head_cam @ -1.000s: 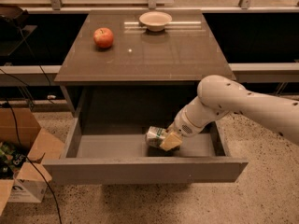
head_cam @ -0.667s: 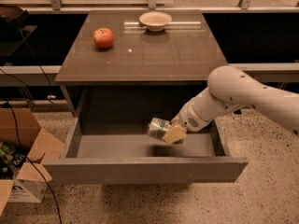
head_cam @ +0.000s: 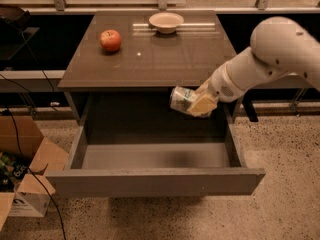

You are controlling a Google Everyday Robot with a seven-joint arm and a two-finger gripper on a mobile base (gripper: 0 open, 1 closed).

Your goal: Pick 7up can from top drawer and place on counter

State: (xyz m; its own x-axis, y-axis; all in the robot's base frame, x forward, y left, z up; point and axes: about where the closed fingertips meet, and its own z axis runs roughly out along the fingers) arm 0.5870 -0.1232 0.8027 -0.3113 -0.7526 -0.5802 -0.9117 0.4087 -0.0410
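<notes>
Rounded white arm [head_cam: 272, 54], yellow-tan gripper [head_cam: 196, 105] at tip

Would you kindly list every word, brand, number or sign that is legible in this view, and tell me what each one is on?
Nothing here can be read.
7up can, held by the gripper above the top drawer: its markings are blurred, no brand legible.
Cardboard box on the floor, lower left: dark print on its side, too small to read.
</notes>
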